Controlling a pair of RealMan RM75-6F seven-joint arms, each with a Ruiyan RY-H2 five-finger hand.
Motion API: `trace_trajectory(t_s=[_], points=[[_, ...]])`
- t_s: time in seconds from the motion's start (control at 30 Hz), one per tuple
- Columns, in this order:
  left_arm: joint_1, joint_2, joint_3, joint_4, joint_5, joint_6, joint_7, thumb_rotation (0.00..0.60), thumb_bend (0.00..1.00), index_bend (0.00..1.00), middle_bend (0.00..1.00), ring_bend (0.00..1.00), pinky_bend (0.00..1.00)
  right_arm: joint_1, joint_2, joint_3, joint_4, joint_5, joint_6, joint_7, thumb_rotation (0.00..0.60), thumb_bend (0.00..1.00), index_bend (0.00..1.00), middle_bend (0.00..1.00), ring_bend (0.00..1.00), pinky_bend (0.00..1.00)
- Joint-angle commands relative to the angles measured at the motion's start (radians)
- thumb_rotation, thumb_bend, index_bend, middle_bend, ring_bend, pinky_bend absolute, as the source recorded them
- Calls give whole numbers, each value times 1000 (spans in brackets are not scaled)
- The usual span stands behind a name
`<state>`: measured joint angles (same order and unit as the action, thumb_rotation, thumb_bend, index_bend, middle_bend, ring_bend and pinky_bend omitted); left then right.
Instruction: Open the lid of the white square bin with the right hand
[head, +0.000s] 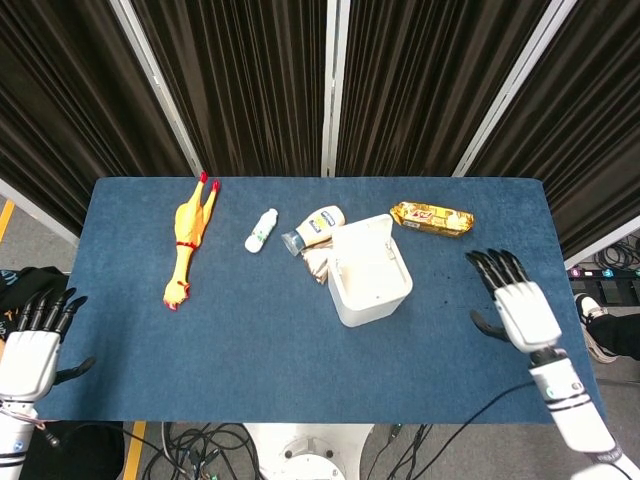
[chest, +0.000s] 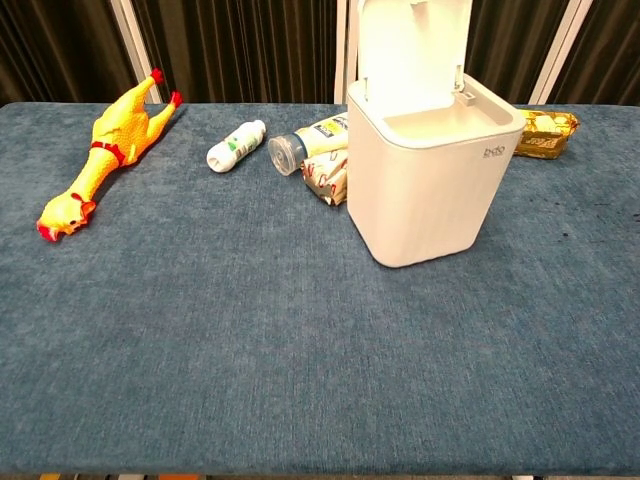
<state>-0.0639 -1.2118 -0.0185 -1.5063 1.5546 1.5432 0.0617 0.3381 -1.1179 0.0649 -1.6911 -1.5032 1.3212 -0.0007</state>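
Bin (chest: 430, 190), white and square, stands mid-table with its lid (chest: 412, 50) upright on the far edge, its inside pale, contents not discernible. Right hand (head: 520, 308) hovers well apart to the bin's right, fingers spread, holding nothing. Left hand (head: 32, 345) hangs off the table's left edge, likewise spread and empty.
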Motion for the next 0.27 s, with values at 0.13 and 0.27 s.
trace_trajectory(t_s=[0.13, 0.27], points=[[3, -2, -2, -2, -5, 2, 4, 600, 0, 149, 81, 0, 3, -130, -22, -92, 51, -49, 126, 58, 600, 217, 0, 71, 0, 0], [4, -8, -3, -1, -4, 6, 8, 600, 0, 149, 80, 0, 3, -164, -22, -104, 51, -81, 173, 73, 600, 217, 0, 71, 0, 0]])
